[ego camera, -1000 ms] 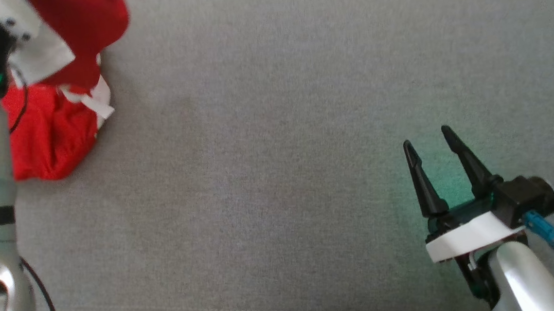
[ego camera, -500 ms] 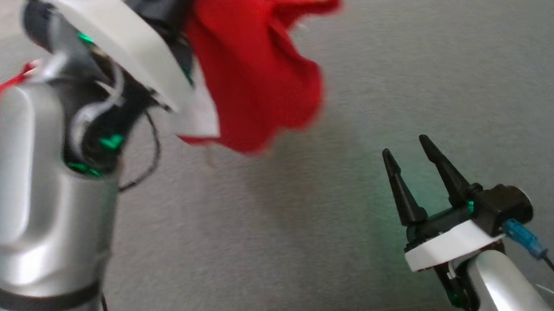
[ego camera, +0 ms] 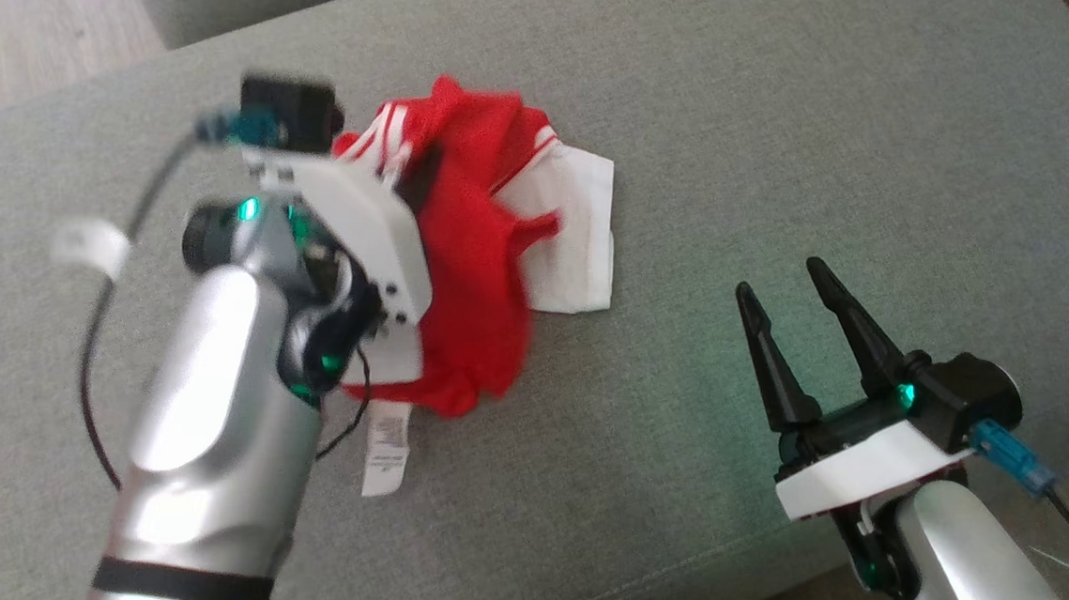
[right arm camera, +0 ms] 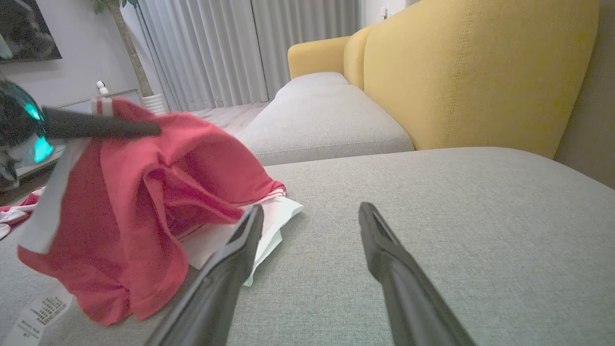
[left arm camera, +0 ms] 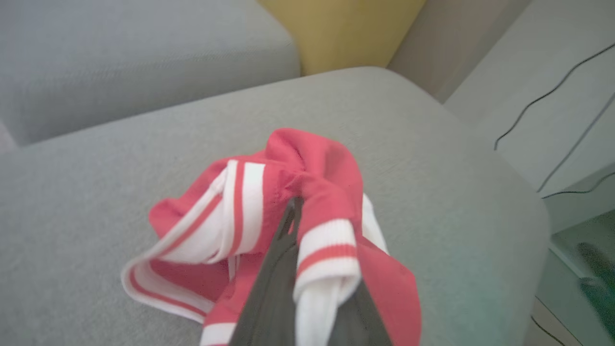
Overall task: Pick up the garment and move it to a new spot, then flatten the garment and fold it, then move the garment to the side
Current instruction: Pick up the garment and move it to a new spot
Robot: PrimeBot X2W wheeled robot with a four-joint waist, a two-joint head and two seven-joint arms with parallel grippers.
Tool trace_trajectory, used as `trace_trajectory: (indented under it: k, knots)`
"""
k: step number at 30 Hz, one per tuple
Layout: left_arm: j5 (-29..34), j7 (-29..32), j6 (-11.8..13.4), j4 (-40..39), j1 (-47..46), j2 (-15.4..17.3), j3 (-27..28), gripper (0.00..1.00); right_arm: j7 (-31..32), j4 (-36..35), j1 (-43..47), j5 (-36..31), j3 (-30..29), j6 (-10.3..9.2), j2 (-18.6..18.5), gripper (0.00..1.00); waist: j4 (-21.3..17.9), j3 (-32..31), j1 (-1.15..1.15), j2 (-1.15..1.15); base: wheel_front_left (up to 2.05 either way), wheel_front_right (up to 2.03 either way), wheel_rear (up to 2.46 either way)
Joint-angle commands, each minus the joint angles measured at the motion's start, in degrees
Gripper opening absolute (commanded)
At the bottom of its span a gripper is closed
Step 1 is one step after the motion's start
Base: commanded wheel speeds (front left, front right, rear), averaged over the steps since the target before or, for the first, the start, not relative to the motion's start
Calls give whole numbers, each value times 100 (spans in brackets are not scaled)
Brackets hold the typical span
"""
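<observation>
Just beyond garment [ego camera: 481, 275], yellow sofa [right arm camera: 480, 72], curtains [right arm camera: 216, 48]

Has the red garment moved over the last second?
Yes. Pinched in the left gripper, the garment has come rightward across the grey cushion, much nearer the open right gripper; the camera shifted too.

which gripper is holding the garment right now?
The left gripper, shut on a fold of the red-and-white garment. The right gripper stands open and empty above the grey cushion, apart from the cloth.
</observation>
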Motion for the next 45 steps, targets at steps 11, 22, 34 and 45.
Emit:
trace_trajectory:
  k: [11, 22, 34, 45]
  knots:
    - [521, -2782, 407, 1593, -231, -280, -101, 100, -61, -215, -70, -110, -31, 44, 90, 100, 552, -146, 0, 0, 0, 0, 0]
    - [809, -3791, 1187, 679, 1271, -167, -100, 100, -61, -322, 326, -257, -430, 44, -68, 100, 1516, -541, 0, 0, 0, 0, 0]
    - [1494, -3824, 1721, -988, 3388, 18, 558, 100, -61, -259, 794, -438, -725, 44, -62, 100, 1901, -898, 0, 0, 0, 0, 0]
    - [2044, -3824, 1403, -1681, 4160, -116, 1161, 100, -61, -32, 967, -562, -784, 44, -14, 100, 1975, -1086, 0, 0, 0, 0, 0]
